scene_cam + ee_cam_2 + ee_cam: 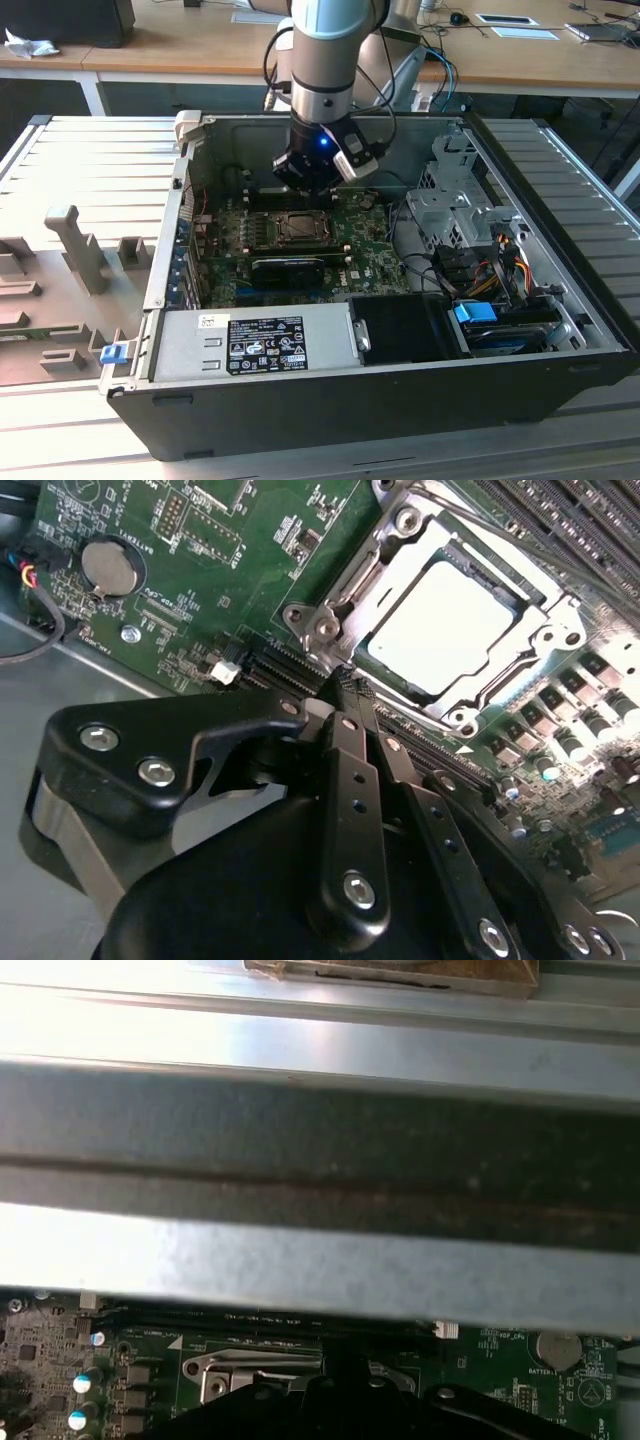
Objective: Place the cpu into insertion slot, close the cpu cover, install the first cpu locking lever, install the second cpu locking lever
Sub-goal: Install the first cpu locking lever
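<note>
The cpu (pixel 440 625) lies flat in the insertion slot (pixel 298 228), its silver-grey top showing through a square window. The cpu cover (pixel 372 572) lies down around it as a metal frame. My gripper (pixel 345 685) hovers just off one corner of the socket, its black fingers (pixel 352 780) drawn together to a point with nothing between them. In the exterior view the gripper (pixel 312 180) hangs inside the open computer case, above the far edge of the socket. The socket's metal frame (pixel 250 1372) also shows in the first wrist view. I cannot tell how the locking levers stand.
A long black card (pixel 288 266) lies just in front of the socket. The power supply (pixel 255 345) fills the case's front, and the drive cage (pixel 450 205) and cables (pixel 490 260) stand on the exterior view's right. A coin battery (pixel 107 568) sits on the green board. The case wall (pixel 320 1150) is close.
</note>
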Available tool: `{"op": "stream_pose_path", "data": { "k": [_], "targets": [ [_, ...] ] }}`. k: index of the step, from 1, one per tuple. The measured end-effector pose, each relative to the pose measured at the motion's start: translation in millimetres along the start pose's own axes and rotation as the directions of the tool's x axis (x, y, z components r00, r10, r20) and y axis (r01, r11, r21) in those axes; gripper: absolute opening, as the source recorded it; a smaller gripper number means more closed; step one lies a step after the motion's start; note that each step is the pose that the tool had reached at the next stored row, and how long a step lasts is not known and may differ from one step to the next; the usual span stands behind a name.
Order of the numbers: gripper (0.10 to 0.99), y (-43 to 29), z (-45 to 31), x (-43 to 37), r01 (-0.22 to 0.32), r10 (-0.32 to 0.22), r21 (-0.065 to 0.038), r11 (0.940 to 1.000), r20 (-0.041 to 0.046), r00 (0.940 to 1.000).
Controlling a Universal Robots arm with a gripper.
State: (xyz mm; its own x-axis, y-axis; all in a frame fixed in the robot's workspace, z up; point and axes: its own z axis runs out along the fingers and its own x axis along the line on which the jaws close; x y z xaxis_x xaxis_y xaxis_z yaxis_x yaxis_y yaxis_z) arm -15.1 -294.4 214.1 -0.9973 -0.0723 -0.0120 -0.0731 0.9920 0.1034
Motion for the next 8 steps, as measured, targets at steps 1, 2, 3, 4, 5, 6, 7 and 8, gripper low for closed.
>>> {"op": "stream_pose_path", "data": {
  "k": [1, 2, 3, 4, 5, 6, 7, 8],
  "targets": [
    [0.106, -0.5, -0.1, 0.0, 0.0, 0.0, 0.0, 1.0, 0.0, 1.0],
    [0.106, -0.8, -0.1, 0.1, 0.0, 0.0, 0.0, 1.0, 0.0, 1.0],
    [0.106, -1.3, -0.1, 0.1, 0.0, 0.0, 0.0, 1.0, 0.0, 1.0],
    [0.106, -1.6, -0.2, 0.1, 0.0, 0.0, 0.0, 1.0, 0.0, 1.0],
    [0.106, -2.1, -0.2, 0.2, 0.0, 0.0, 0.0, 1.0, 0.0, 1.0],
    [0.106, -2.4, -0.2, 0.2, 0.0, 0.0, 0.0, 1.0, 0.0, 1.0],
    [0.106, -2.6, -0.3, 0.2, 0.0, 0.0, 0.0, 1.0, 0.0, 1.0],
    [0.106, -2.9, -0.3, 0.2, 0.0, 0.0, 0.0, 1.0, 0.0, 1.0]
  ]
}}
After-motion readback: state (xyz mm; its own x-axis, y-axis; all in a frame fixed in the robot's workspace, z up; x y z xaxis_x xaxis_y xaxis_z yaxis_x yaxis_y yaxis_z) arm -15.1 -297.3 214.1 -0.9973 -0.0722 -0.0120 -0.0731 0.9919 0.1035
